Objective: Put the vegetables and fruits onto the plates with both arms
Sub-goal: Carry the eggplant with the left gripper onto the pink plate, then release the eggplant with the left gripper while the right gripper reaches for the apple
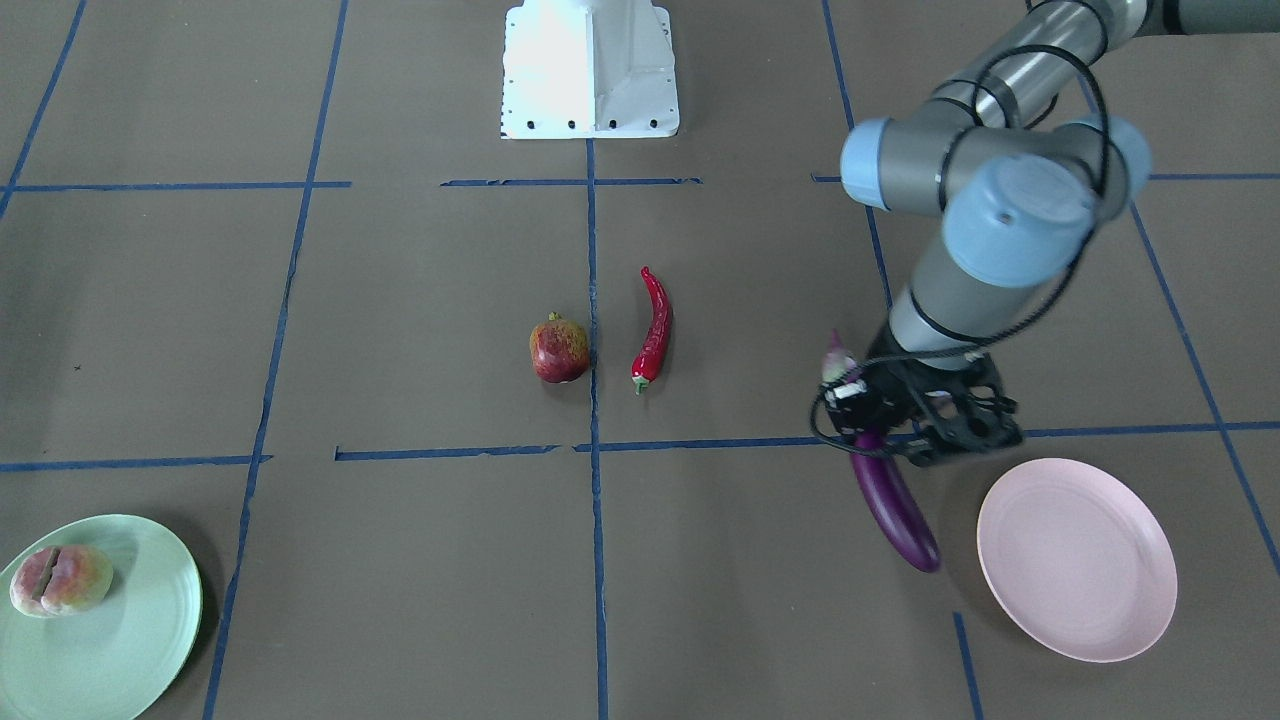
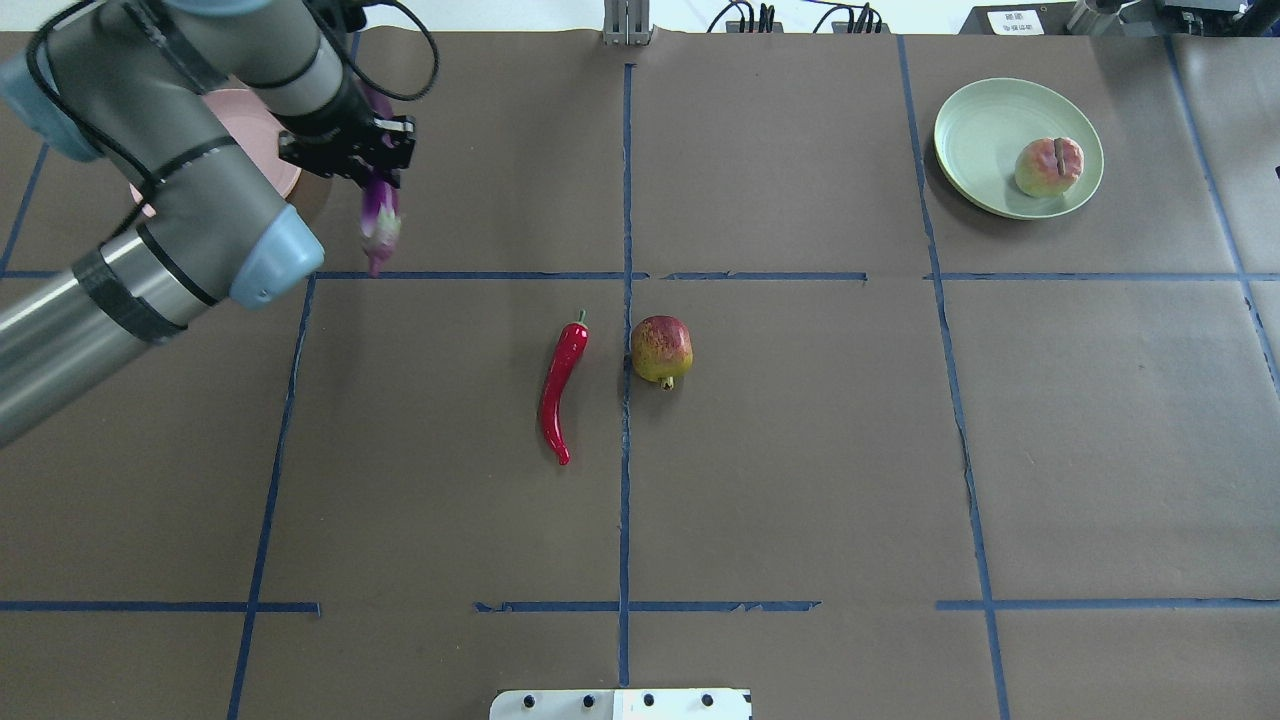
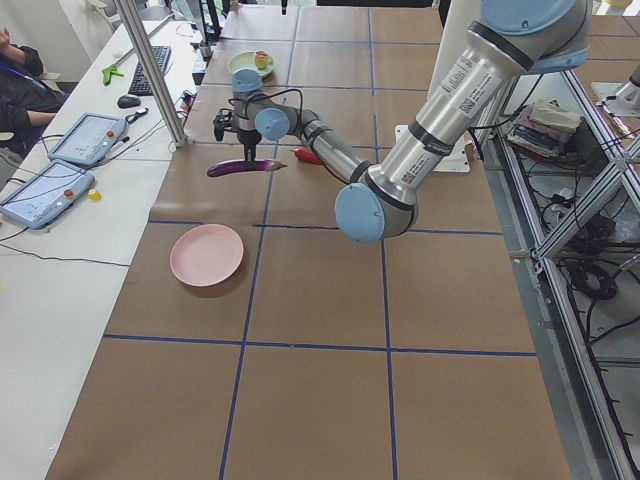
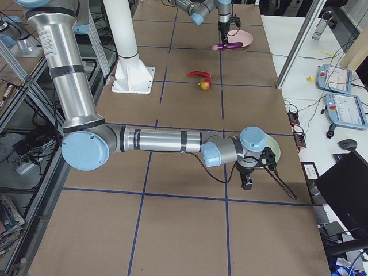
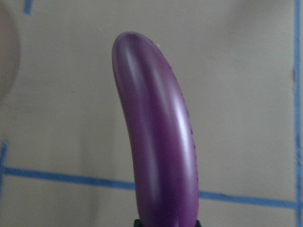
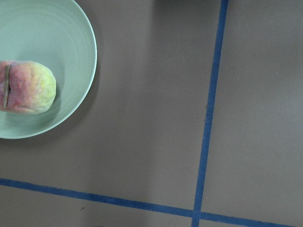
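Fingers of left gripper clamp eggplant; right gripper empty, open or closed state unclear; brown table, blue tape grid.

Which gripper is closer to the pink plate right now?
Left. The left gripper, holding the eggplant, hangs near the pink plate; the right gripper is at the table's other end, by the green plate.
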`<state>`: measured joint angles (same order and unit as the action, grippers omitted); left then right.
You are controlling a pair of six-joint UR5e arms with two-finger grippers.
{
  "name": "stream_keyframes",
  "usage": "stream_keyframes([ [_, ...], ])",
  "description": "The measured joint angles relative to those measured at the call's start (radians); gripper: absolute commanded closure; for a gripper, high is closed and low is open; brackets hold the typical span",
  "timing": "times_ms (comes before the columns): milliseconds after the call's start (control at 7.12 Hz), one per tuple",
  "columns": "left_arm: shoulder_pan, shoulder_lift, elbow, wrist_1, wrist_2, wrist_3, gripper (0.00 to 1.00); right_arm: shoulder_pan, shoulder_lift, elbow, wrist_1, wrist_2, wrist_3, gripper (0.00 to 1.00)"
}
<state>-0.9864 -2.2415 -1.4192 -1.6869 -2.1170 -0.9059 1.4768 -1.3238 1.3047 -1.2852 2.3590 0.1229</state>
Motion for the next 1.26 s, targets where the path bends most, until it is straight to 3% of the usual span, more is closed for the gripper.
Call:
stream_keyframes([
  [281,-0.148,0.002,0.21,-0.038,-0.04,0.333,0.97,-0.004,0.001,0.001,0.001,0.001,0.005,0.0],
  [421,-0.185,0.007,0.32,-0.129,-0.049,0.421,0.77,-0.011,0.003,0.002,0.003,0.002,0.009,0.0],
  [562,-0.196,0.014,0.426,-0.251,-0.052,0.454,0.52,-0.019,0.003,0.01,0.003,0.001,0.022,0.0],
  [702,-0.193,0.02,0.496,-0.346,-0.052,0.463,0.01,-0.025,0.003,0.024,0.002,0.001,0.039,0.0],
  [983,-0.178,0.032,0.528,-0.411,-0.056,0.472,0.0,-0.039,0.003,0.056,-0.001,0.004,0.078,0.0],
  [1264,-0.181,0.058,0.489,-0.42,-0.124,0.476,0.0,-0.106,0.004,0.144,-0.002,0.003,0.226,0.0],
])
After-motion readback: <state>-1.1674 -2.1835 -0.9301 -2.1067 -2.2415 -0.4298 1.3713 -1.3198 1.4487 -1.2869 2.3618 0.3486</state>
